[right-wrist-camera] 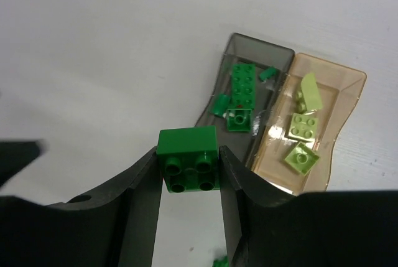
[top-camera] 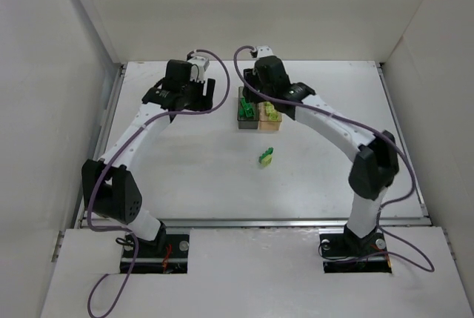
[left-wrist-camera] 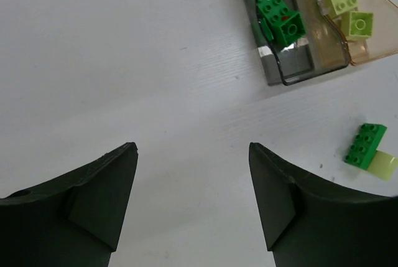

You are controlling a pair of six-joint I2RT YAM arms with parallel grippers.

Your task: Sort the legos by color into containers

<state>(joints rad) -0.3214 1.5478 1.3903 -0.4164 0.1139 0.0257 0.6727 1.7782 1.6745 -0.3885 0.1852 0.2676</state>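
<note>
Side by side: the left arm (top-camera: 137, 134) and right arm (top-camera: 333, 120), white link shells, black joints, purple cables (top-camera: 92, 297) trailing from black base plates (top-camera: 155, 253), dark wedge-shaped fingers (left-wrist-camera: 93, 205).

Both adjoining containers (right-wrist-camera: 256, 48) hold legos (right-wrist-camera: 242, 86), others lying before them.

left arm (top-camera: 141, 133): base at the near edge of the table (top-camera: 192, 184), left side; stretched toward the far edge, wrist left of centre.
left gripper (left-wrist-camera: 193, 150): fingers apart, nothing between them, facing down.
right arm (top-camera: 333, 121): base at the near edge, right side; elbow bent, forearm angled in toward mid far edge.
right gripper (right-wrist-camera: 188, 150): fingers clamped on a dark green brick (right-wrist-camera: 188, 170), its studs toward the wrist camera.
</note>
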